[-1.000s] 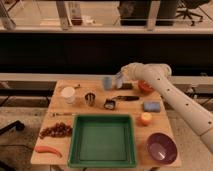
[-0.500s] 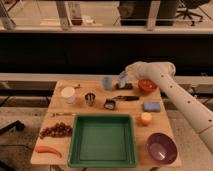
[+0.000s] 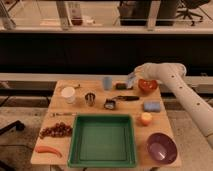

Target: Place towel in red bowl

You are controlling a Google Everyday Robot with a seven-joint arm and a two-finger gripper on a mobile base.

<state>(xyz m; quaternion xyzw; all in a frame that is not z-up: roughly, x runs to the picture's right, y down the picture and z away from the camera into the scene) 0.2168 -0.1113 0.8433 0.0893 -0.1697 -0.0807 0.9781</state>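
The red bowl (image 3: 147,85) stands at the back right of the wooden table (image 3: 65,114). My gripper (image 3: 131,80) hovers just left of the bowl's rim, well above the table. It is shut on a small pale blue-grey towel (image 3: 130,78), which hangs at its tip. The white arm (image 3: 175,82) reaches in from the right.
A blue cup (image 3: 107,82) and a dark object (image 3: 121,86) lie left of the gripper. A blue sponge (image 3: 151,106), an orange (image 3: 145,118), a purple bowl (image 3: 161,148), a green tray (image 3: 103,139), a white cup (image 3: 68,94), a metal cup (image 3: 90,99), grapes (image 3: 56,130) and a carrot (image 3: 48,149) are spread over the table.
The gripper has moved to the right and slightly down with the towel, from near the blue cup to the red bowl's left rim.
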